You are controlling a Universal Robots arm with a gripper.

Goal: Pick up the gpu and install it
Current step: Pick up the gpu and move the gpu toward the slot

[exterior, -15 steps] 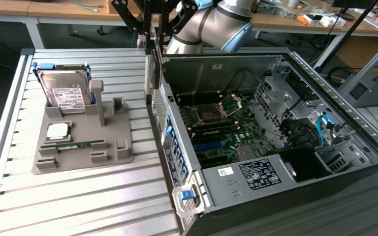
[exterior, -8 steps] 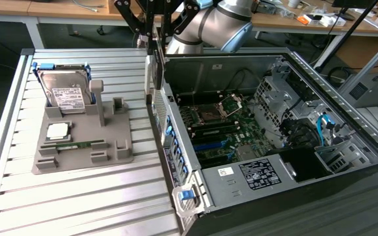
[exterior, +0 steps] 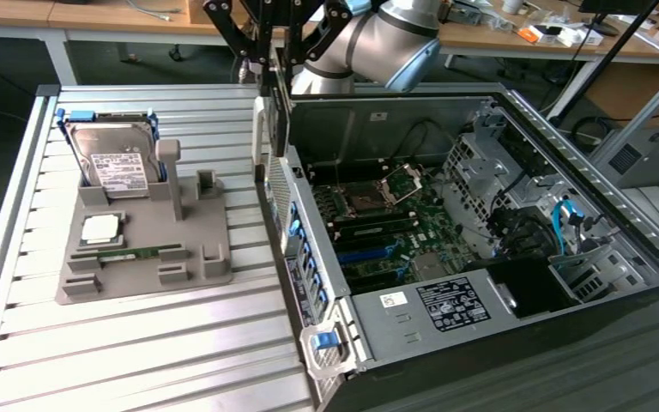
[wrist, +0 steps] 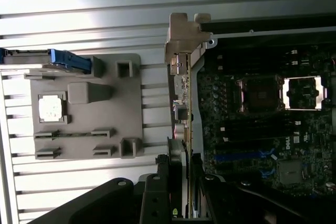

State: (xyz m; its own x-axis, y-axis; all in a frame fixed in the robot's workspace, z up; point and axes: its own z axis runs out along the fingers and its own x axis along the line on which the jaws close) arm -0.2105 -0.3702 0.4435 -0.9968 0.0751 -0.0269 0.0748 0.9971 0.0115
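The fingers (wrist: 175, 163) are closed on the gpu (wrist: 185, 103), one on each face of the thin card, gripping it at the end opposite its silver metal bracket. The card shows edge-on in the wrist view, its bracket end pointing away from the fingers.

The gpu is in the air at the rim of the open computer case (exterior: 421, 112), not seated in any slot. In the wrist view it lines up with the case's side edge, just beside the motherboard (wrist: 262, 129). In the exterior view the gpu (exterior: 277, 112) hangs upright at the case's far corner, on the exterior view's left, under the arm (exterior: 387, 39).

Inside the case, the processor socket (exterior: 366, 202) sits open on the motherboard.

Beside the case, on the exterior view's left and apart from it, a gray holder (exterior: 147, 266) lies on the slatted metal table (exterior: 135, 360). On the holder, the hard drive (exterior: 112, 159) stands upright at the end farthest from the camera. A square processor chip (exterior: 100, 227) lies flat below the drive, and a narrow green memory stick (exterior: 135, 254) rests in a slot nearer the camera.
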